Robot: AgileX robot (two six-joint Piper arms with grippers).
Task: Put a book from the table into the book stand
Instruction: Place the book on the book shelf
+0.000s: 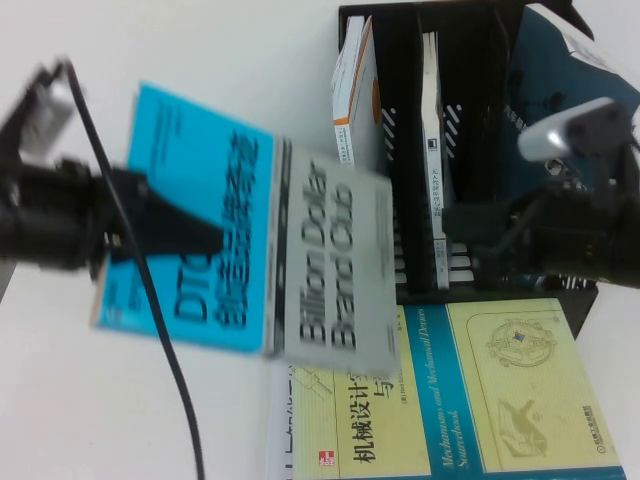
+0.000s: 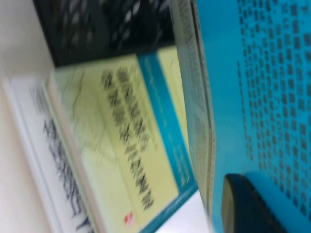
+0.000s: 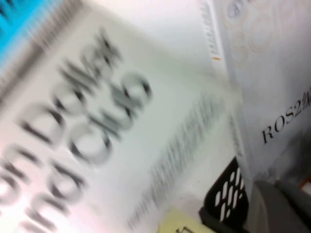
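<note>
Nearest to us in the high view lies the pale yellow-green book [image 1: 500, 390] with its teal band, flat on the white surface [image 1: 60, 400] at the front edge, with a white book [image 1: 285, 420] peeking out beneath its left side. In the left wrist view the same yellow-green cover [image 2: 121, 141] shows below the raised blue one.

Just above it we see the book [image 1: 250, 250], cyan on its left half and grey on its right, lifted off the surface and tilted, its grey end overlapping the yellow-green book's upper left corner. The left gripper [image 1: 175, 235] reaches in from the left, its fingers [image 1: 190, 235] clamped on the cyan half; one dark finger [image 2: 248, 204] presses the blue cover [image 2: 262, 87] in the left wrist view.

The right gripper [image 1: 470, 240] sits at the right, in front of the book stand, near the book's grey edge; its fingers are closed. Its wrist view is mostly filled by the grey cover [image 3: 97, 131].

Farthest back stands the black book stand [image 1: 400, 150], holding a white and orange book [image 1: 355, 90] in its leftmost slot, a thin white one [image 1: 432, 150] further right, and a dark teal book [image 1: 550, 110] at its right end.
</note>
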